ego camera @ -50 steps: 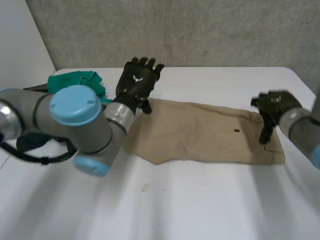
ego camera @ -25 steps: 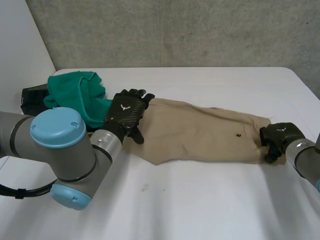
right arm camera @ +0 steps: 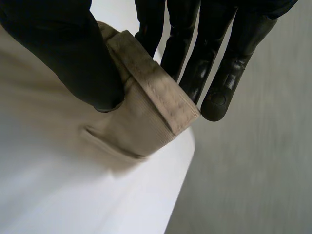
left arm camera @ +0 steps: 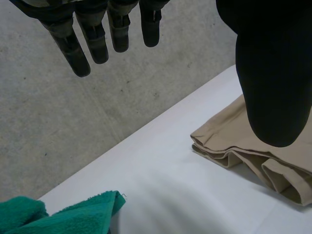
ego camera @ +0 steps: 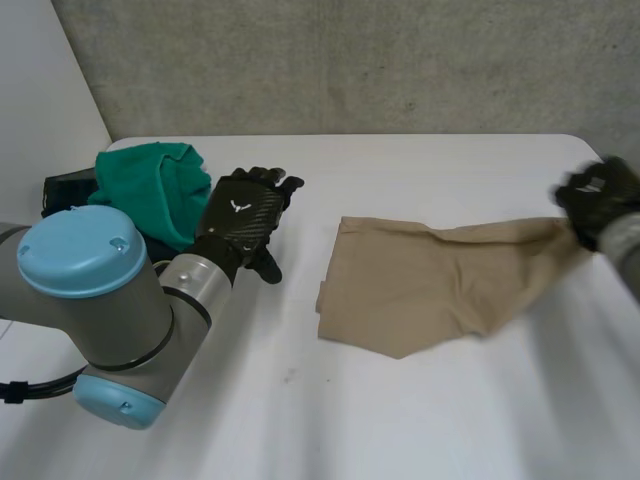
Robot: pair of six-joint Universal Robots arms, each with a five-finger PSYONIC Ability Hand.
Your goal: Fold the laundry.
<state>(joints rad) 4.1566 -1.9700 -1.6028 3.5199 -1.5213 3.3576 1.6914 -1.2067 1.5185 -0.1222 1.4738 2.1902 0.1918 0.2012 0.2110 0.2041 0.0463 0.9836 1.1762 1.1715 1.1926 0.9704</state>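
Observation:
A tan pair of trousers point(ego camera: 430, 280) lies bunched on the white table point(ego camera: 330, 420), its right end lifted off the surface. My right hand point(ego camera: 600, 200) is at the table's right edge, shut on that end. In the right wrist view the thumb point(right arm camera: 63, 53) pinches the stitched waistband point(right arm camera: 151, 97) against the fingers point(right arm camera: 214, 63). My left hand point(ego camera: 240, 220) hovers open to the left of the trousers, apart from them. In the left wrist view its straight fingers point(left arm camera: 97, 34) and thumb point(left arm camera: 273, 73) hold nothing, and the folded tan hem point(left arm camera: 243, 141) lies beyond the thumb.
A green towel point(ego camera: 155, 190) is heaped at the back left beside my left hand, and its edge point(left arm camera: 63, 214) lies under the left palm in that wrist view. A black object point(ego camera: 65, 190) sits behind the towel. A grey wall point(ego camera: 350, 60) bounds the table's far side.
My right hand has shut on the trousers' right end and pulled it up and to the right. The cloth slid away from my left hand, which drew back to the left.

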